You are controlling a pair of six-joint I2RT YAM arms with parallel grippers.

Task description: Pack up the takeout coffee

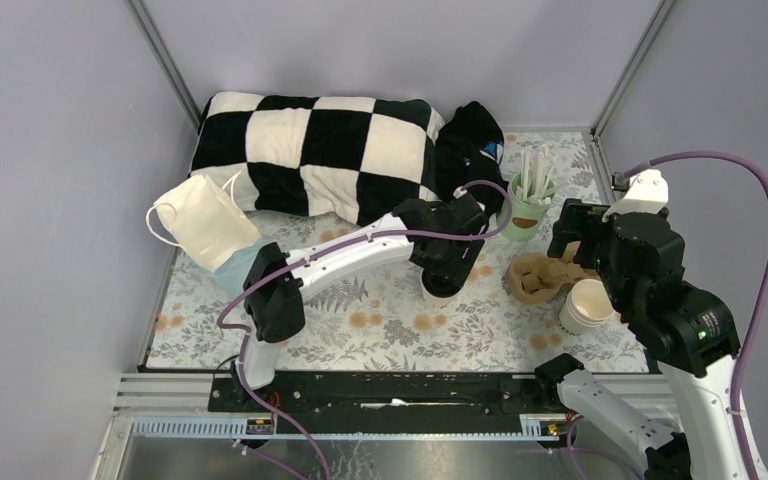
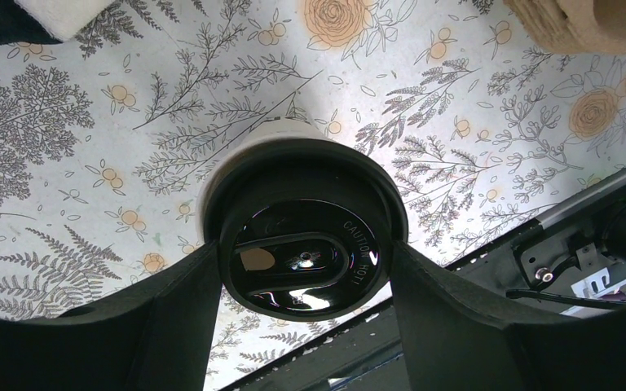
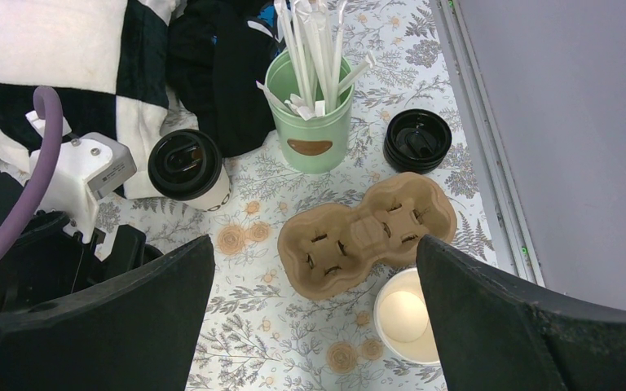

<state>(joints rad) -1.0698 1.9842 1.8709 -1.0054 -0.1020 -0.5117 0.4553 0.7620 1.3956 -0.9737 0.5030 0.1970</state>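
Left claw (image 2: 303, 248) closest, spread wide. Black fingers (image 2: 171, 326) sit on both sides of coffee cup (image 2: 281, 130). Cannot tell if fingers touch its black lid (image 2: 301, 261). Coffee cup stands upright on bench (image 2: 65, 163), right under claw. Brown carrier (image 2: 587, 20) ahead of claw, off to one side, apart from cup.

Right claw (image 3: 316, 244) spread wide too, holds nothing. Carrier lies under it, between fingers. Open white cup (image 3: 403, 318) beside one finger, partly hidden. Green cup of sticks (image 3: 310, 122) and loose lid (image 3: 417, 140) ahead of right claw.
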